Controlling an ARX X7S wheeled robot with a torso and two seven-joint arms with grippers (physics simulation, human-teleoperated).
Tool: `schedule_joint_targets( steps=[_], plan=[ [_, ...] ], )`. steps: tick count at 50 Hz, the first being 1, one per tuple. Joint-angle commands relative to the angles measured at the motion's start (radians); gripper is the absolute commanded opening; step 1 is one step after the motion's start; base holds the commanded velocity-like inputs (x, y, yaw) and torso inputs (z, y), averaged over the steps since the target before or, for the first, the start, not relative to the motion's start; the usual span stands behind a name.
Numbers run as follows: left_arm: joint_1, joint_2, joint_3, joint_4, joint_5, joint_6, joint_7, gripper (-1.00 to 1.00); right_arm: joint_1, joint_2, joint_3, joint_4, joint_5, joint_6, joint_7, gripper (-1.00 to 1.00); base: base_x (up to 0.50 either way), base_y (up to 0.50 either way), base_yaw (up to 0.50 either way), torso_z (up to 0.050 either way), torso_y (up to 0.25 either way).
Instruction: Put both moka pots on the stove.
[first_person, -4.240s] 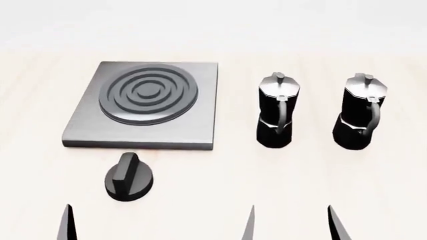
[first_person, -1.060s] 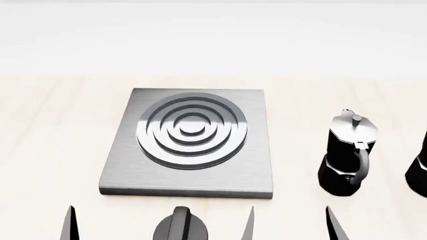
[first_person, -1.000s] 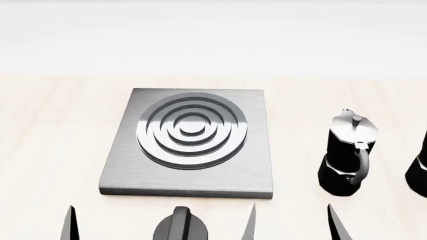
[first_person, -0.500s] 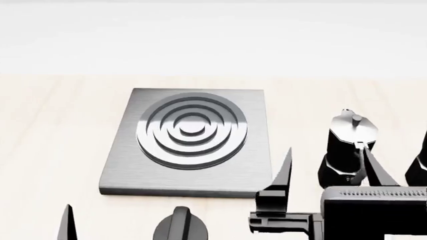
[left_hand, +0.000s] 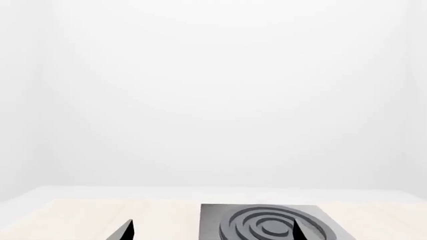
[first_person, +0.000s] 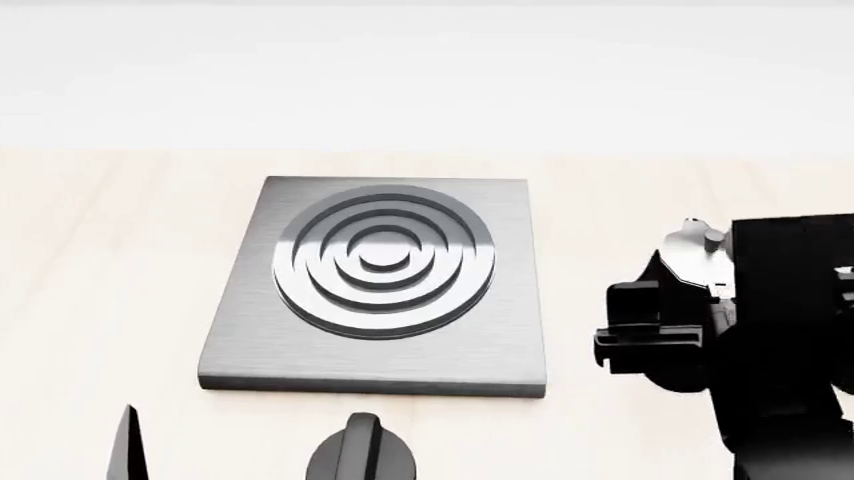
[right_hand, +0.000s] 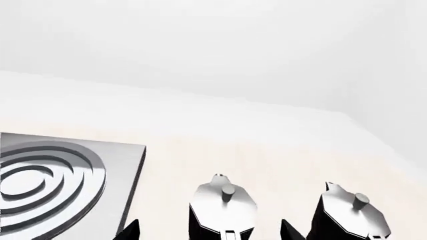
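while spread wide, right end effector (right_hand: 210, 231) short of nearer moka pot (right_hand: 222, 206), untouching

The right arm (first_person: 787, 350) is raised over the right part of the tabletop, appearing in the head view as a large black mass reaching to the picture's right edge. Its gripper (right_hand: 210, 231) has jaws spread apart; only the two dark fingertips (right_hand: 130, 230) show in the right wrist view, level and pointing forward. The left arm stays low at the near edge of the tabletop. The left gripper (left_hand: 210, 231) is likewise spread, its fingertips (left_hand: 127, 230) just showing; one tip (first_person: 127, 445) appears in the head view.
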Motion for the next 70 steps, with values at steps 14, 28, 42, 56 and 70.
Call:
schedule_joint_targets(
  steps=[14,28,42,56,70],
  plan=[
    [-0.003,-0.008,0.015,0.0,0.001,0.001,-0.011,1.0,0.158,0.017,-0.075,0.371,-0.006,0.01,-0.114,1.0,0.0,0.0,0.0,0.0,0.0],
    [-0.001,-0.014,0.019,0.012,-0.002,-0.008,-0.02,1.0,0.189,0.015,-0.115,0.529,-0.031,-0.044,-0.157,1.0,0.0,0.0,0.0,0.0,0.0],
    [-0.003,-0.019,0.023,0.012,-0.005,-0.009,-0.025,1.0,0.204,0.0,-0.149,0.652,-0.058,-0.108,-0.182,1.0,0.0,0.0,0.0,0.0,0.0],
    [-0.006,-0.021,0.027,0.002,-0.006,-0.001,-0.027,1.0,0.23,-0.026,-0.184,0.782,-0.088,-0.182,-0.204,1.0,0.0,0.0,0.0,0.0,0.0],
    [-0.006,-0.025,0.034,0.003,-0.005,-0.001,-0.032,1.0,0.237,-0.024,-0.181,0.867,-0.097,-0.226,-0.21,1.0,0.0,0.0,0.0,0.0,0.0]
  ],
)
